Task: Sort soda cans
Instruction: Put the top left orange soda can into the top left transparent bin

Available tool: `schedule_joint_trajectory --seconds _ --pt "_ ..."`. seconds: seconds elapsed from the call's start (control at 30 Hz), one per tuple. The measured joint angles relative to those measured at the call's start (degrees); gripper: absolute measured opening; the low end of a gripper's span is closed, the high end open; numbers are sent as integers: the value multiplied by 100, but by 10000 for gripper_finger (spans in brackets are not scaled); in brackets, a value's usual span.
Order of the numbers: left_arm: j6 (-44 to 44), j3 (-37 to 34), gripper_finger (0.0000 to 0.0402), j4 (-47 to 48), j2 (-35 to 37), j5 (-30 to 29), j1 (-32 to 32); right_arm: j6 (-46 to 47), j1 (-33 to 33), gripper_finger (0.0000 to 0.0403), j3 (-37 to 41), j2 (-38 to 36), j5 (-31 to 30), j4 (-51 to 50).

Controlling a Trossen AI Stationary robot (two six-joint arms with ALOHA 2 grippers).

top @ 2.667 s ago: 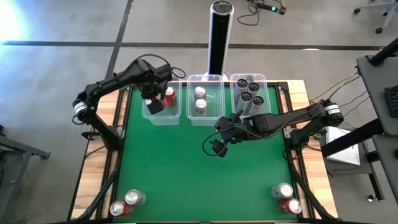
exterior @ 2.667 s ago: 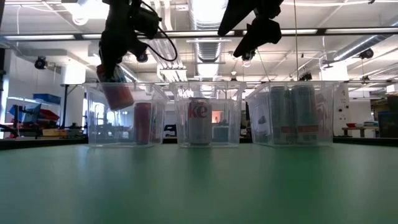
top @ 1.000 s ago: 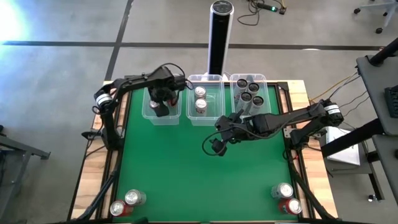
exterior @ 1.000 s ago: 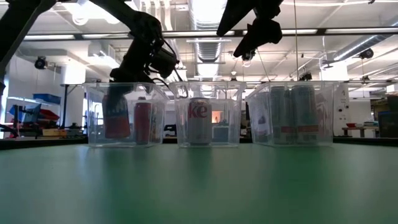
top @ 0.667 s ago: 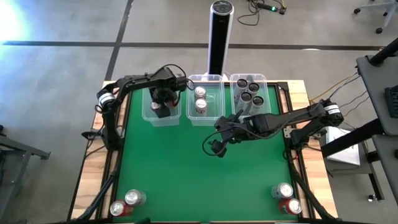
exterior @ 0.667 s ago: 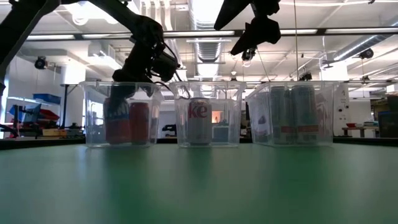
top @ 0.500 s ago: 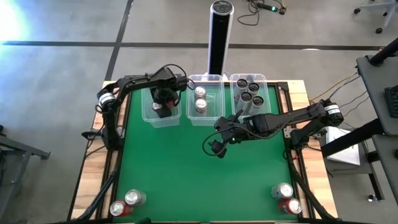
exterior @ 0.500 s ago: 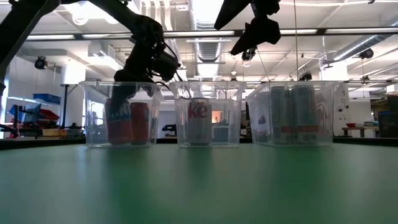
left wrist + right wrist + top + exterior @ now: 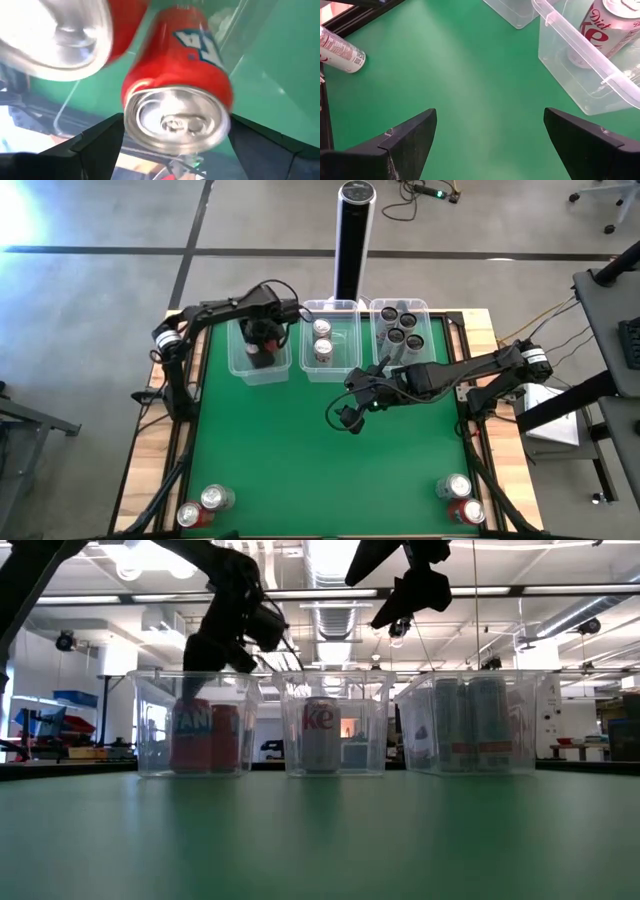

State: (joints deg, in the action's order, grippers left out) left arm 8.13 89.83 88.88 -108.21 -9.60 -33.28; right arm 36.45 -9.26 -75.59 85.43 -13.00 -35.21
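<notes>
Two red soda cans [image 9: 192,735] [image 9: 226,737] stand side by side in the left clear tub [image 9: 150,730]. My left gripper [image 9: 225,648] hangs open with its fingertips still inside that tub. In the left wrist view the nearer can's silver top [image 9: 176,115] shows between its spread fingers, apart from them. The middle tub [image 9: 332,370] holds two silver cans [image 9: 322,350]. The right tub [image 9: 427,308] holds several dark cans [image 9: 404,326]. My right gripper [image 9: 345,418] hovers open over the middle of the green mat, with nothing between its fingers.
Two cans [image 9: 215,498] stand at the near left corner and two [image 9: 460,498] at the near right corner. A tall black post [image 9: 354,240] rises behind the tubs. The green mat [image 9: 300,470] between the tubs and the near cans is bare.
My left gripper has lowered the red can into the left tub until it stood upright beside the other red can. It has then let go. The can stays standing on the tub's floor.
</notes>
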Motion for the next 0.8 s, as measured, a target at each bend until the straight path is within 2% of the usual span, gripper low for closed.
schedule_joint_trajectory --seconds 0.27,0.4,0.5,0.67,0.8 --pt "-215 1149 328 87 154 154 -52 0 2 364 -9 0 257 -28" --pt "-245 1846 323 -607 141 -255 -231 0 17 364 -88 0 137 -30" --pt "86 2217 313 -676 -10 -501 -375 3 17 364 -193 0 101 -110" --pt "323 2387 294 -986 -215 -1073 -518 201 -41 364 -313 -15 121 -321" --pt "338 2349 283 -1278 -441 -1111 -607 383 -72 364 -321 -15 168 -387"
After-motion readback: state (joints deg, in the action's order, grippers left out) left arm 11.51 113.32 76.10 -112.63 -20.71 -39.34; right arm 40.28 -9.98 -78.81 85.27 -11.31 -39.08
